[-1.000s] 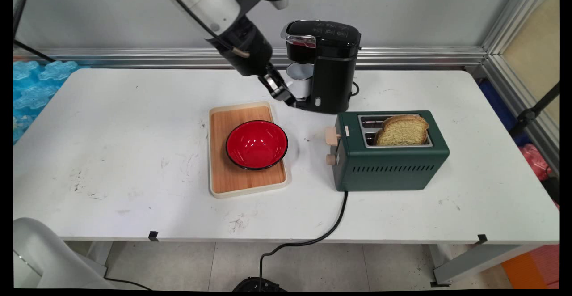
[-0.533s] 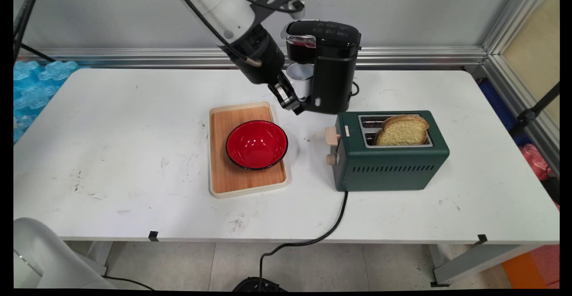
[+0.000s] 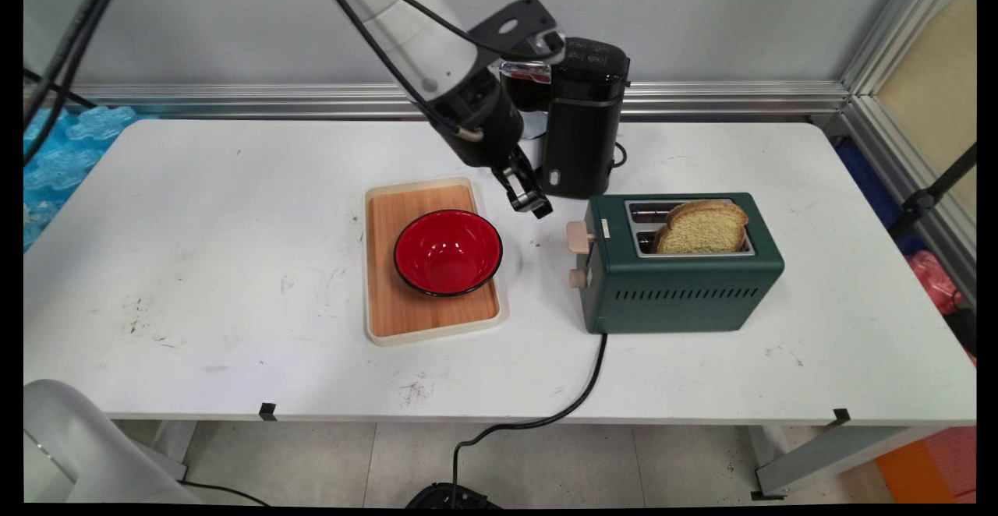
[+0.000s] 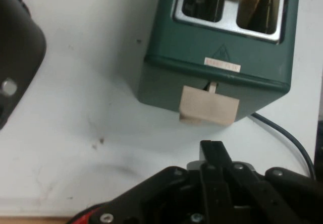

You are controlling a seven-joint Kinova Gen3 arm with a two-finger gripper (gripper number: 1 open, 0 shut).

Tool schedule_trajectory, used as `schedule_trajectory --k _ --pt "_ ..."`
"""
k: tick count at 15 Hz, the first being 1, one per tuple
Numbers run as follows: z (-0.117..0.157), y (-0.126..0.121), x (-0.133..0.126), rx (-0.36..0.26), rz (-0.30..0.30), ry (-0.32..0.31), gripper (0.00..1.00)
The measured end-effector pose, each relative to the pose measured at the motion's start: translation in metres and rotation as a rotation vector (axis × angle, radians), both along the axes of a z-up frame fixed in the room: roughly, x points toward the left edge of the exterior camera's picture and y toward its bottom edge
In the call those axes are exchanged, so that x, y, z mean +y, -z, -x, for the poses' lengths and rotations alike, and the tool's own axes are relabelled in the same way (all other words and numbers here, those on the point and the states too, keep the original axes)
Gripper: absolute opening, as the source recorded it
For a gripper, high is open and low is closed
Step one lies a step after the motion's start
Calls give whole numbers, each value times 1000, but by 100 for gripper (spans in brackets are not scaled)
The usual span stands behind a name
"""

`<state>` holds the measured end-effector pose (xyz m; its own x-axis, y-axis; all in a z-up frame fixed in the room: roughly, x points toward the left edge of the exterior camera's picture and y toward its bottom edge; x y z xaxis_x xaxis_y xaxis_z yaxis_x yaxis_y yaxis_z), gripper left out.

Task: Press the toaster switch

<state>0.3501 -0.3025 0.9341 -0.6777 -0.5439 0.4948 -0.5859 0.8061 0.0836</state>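
Observation:
My gripper (image 3: 537,206) hangs low over the table between the black coffee maker (image 3: 581,122) and the green toaster (image 3: 680,278). Its fingers are shut with nothing between them. In the hand view the gripper (image 4: 213,151) points at the toaster's beige lever (image 4: 208,106), a short gap away from it. The lever (image 3: 578,236) sits on the toaster's left end, above a small beige knob (image 3: 578,277). A slice of bread (image 3: 704,226) stands in the toaster's near slot; the far slot looks empty. The toaster (image 4: 222,47) fills the top of the hand view.
A red bowl (image 3: 447,252) rests on a wooden board (image 3: 390,305) left of the gripper. A metal cup stands under the coffee maker's spout, mostly hidden by the arm. The toaster's black cord (image 3: 589,387) runs off the table's front edge.
The gripper has moved right and toward the table's near side, away from the coffee maker's cup and closer to the toaster's lever. Nothing on the table has shifted.

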Motion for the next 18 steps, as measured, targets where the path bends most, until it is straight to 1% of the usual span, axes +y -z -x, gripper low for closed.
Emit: schedule_trajectory --k 8,18 --pt "18 15 -8 -10 14 28 0" --pt "37 33 -23 -6 31 31 0"
